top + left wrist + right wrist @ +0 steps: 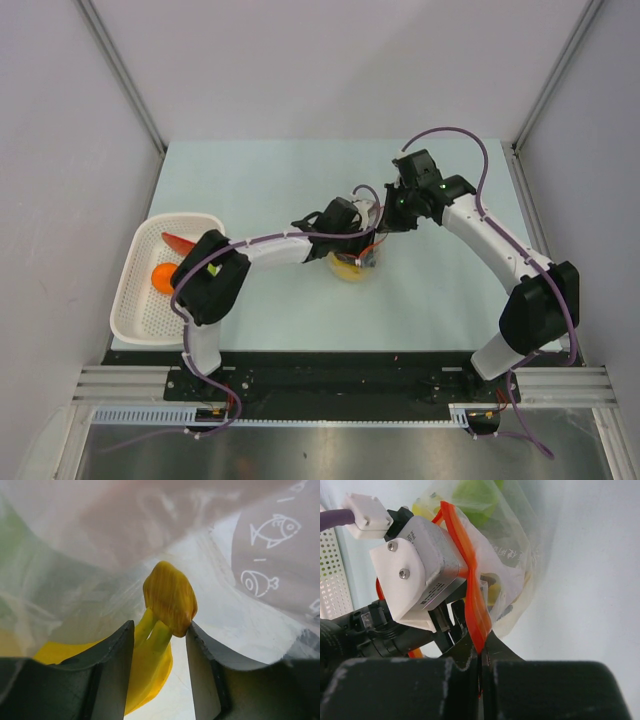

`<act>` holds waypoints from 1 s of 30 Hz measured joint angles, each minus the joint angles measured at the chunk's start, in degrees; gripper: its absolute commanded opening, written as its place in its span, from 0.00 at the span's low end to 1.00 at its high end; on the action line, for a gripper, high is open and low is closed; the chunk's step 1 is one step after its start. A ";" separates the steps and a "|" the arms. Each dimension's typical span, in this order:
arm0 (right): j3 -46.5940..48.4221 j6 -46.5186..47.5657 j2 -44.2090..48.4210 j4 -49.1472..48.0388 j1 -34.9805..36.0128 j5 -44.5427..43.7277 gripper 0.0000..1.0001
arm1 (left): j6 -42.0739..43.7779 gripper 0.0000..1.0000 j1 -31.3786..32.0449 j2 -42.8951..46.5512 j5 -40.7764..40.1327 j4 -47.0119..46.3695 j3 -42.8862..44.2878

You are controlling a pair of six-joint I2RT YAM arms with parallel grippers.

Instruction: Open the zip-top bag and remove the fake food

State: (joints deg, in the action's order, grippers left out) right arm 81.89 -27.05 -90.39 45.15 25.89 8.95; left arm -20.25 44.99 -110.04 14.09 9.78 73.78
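While the right gripper (pixel 480 652) clamps the bag (pixel 512 560) by its red strip (pixel 470 580), fingers fully closed and the mouth held up near the middle of the table (pixel 450 300), the left gripper (pixel 160 627) sits inside the bag with its fingers apart on either side of the banana (pixel 170 595), not pinching it. The main risk is that these fingers close on the crinkly film along with the banana, so that pulling out drags the whole bag and tears the thin strip from the right pinch. The banana's narrow stem lies between the fingers and the fat end beyond them, so a grip there may slide off. A green piece (pixel 477 495) lies deeper in and could tip out onto the table if the bag sags. Two orange pieces (pixel 165 275) lie in the basket (pixel 130 300)
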 measured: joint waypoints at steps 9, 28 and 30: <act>0.00 -0.52 0.00 0.20 -0.02 0.61 0.00 | -2.34 0.26 1.03 -0.17 -3.50 -6.51 -2.84; 0.00 0.70 1.07 0.13 -0.04 -0.98 0.00 | -0.44 0.00 1.01 9.40 -10.80 2.73 -1.97; 0.00 0.96 1.09 0.15 -0.11 -1.31 0.00 | 0.09 0.00 0.85 11.08 -10.91 3.13 -1.62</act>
State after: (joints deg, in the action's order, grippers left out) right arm 81.89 -26.09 -89.30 45.30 25.78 7.64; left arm -20.16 45.84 -98.96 3.18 12.91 72.16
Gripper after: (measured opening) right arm 0.006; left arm 0.207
